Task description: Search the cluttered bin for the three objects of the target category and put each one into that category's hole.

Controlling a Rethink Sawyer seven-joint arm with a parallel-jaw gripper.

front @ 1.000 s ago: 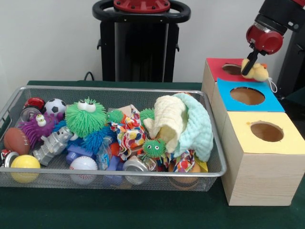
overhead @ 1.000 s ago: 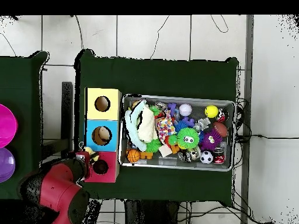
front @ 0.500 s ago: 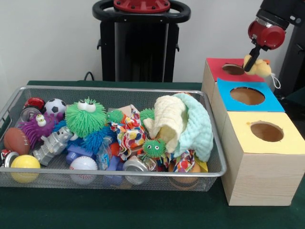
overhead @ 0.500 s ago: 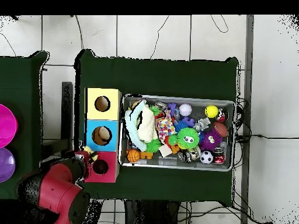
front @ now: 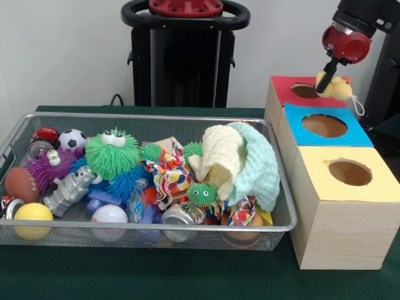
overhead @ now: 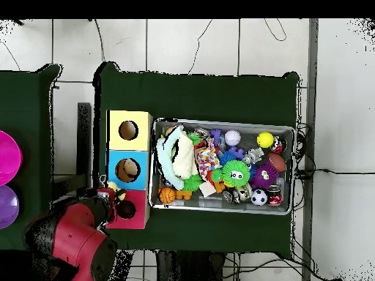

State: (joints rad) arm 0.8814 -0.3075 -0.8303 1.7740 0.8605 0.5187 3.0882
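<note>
The wire bin was crowded: a cream cloth and a mint cloth were heaped at its end nearest the boxes, with a patterned rag, a small green fuzzy ball and a can in front of them. Toward the other end lay a big green fuzzy toy, a purple fuzzy toy, a silver robot, a soccer ball, a football, a yellow ball and a baseball. Beside the bin stood three boxes in a row: yellow, blue and red, each with a round hole on top. The gripper hung over the red box's far edge, pinching a yellow plush toy that hung just beside the red hole, not in it; its cord loop dangled past the box's edge. In the overhead view the arm covered the table's corner beside the red box, the toy showing at the box's outer edge. Against half a second before, the gripper and toy had risen slightly; the bin's contents lay unchanged.
</note>
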